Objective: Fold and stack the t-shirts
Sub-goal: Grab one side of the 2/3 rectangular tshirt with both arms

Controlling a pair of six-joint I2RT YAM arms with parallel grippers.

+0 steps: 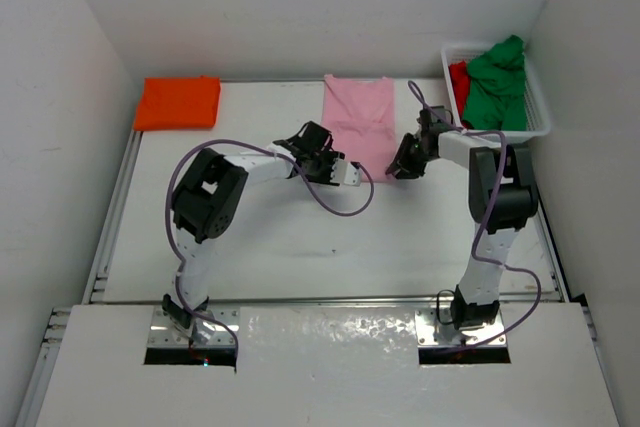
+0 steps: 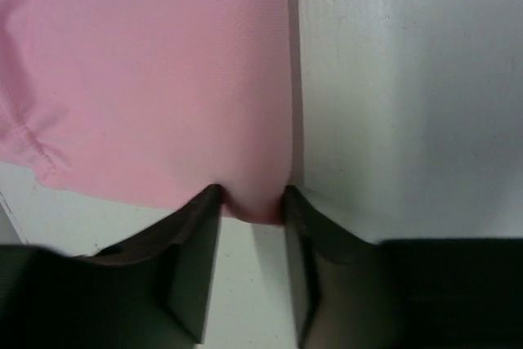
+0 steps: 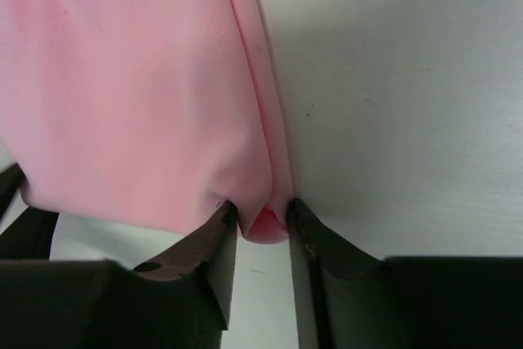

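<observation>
White tabletop (image 1: 300, 242), white walls (image 1: 300, 7); pink t-shirt (image 1: 358, 112), near corners clamped in left pincer (image 2: 252, 199) and right pincer (image 3: 262, 215).

From above, my left gripper (image 1: 350, 174) and right gripper (image 1: 397, 171) hide the pink shirt (image 1: 358, 117)'s near corners; the green shirt (image 1: 497, 82) covers most of the red shirt (image 1: 458, 77).

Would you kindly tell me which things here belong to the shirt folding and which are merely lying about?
Job in hand: pink shirt, its near edge pinched by left gripper and right gripper; orange shirt, folded; green shirt and red shirt, still heaped.
Lying about: basket holding those two; table.
</observation>
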